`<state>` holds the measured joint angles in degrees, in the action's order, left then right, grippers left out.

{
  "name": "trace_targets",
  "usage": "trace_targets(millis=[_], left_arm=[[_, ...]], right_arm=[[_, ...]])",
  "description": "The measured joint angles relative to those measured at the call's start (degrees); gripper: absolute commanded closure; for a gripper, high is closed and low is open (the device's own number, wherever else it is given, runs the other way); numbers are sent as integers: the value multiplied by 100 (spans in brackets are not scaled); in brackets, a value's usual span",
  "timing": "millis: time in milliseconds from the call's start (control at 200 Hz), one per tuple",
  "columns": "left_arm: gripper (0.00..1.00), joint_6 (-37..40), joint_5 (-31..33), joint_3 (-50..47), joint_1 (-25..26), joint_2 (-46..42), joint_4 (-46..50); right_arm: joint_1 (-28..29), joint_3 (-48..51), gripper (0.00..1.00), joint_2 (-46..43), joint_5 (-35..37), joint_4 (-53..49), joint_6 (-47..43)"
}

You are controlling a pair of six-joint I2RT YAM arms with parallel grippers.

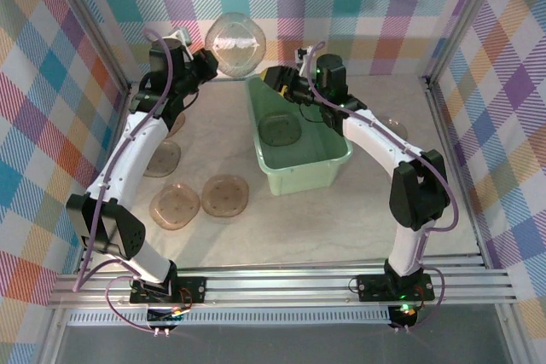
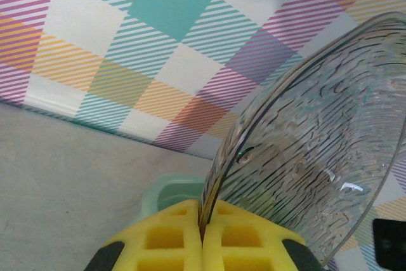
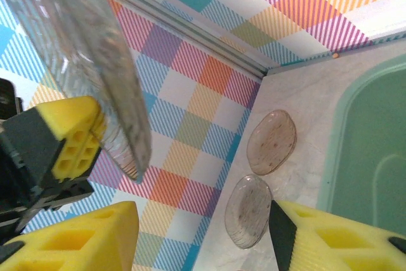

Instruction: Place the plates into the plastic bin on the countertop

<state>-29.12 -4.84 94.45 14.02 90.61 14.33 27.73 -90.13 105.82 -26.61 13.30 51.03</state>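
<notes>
While most of the job waits at the left, loose plates (image 1: 175, 206): four lie on the left part of the countertop (image 1: 281, 236), two near and two farther back, partly behind the left arm; one is in the bin already.
left gripper (image 1: 212, 61): clamped on the rim of the raised plate (image 1: 235, 43), which stands on edge high against the far plaid wall (image 1: 358, 6), left of the bin's far end; the left wrist view shows the yellow pads (image 2: 130, 252) pinched together on that rim.
plastic bin (image 1: 303, 181): right of centre on the countertop, its long side running near to far.
binned plate (image 1: 279, 130): flat on the bin's floor, toward the far end.
right gripper (image 1: 271, 77): over the bin's far left corner, just beside the raised plate; jaws partly apart, nothing between them.
right-hand plate (image 1: 394, 125): on the countertop right of the bin, mostly hidden by the right arm.
done: one plate is in the bin.
left to do: by my count six, one in the air and five on the countertop; the raised one looks next, dropped in or passed across.
</notes>
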Motion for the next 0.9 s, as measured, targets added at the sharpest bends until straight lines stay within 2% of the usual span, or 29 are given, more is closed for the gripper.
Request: trace_targets(millis=[295, 540, 900], left_arm=[[100, -22, 326, -2, 319, 0, -11], [100, -22, 490, -2, 446, -46, -9], [100, -20, 699, -11, 682, -221, -101]], right_arm=[[7, 341, 45, -144, 17, 802, 240], [20, 682, 59, -415, 345, 1381, 433], [92, 835, 60, -422, 702, 1803, 693]])
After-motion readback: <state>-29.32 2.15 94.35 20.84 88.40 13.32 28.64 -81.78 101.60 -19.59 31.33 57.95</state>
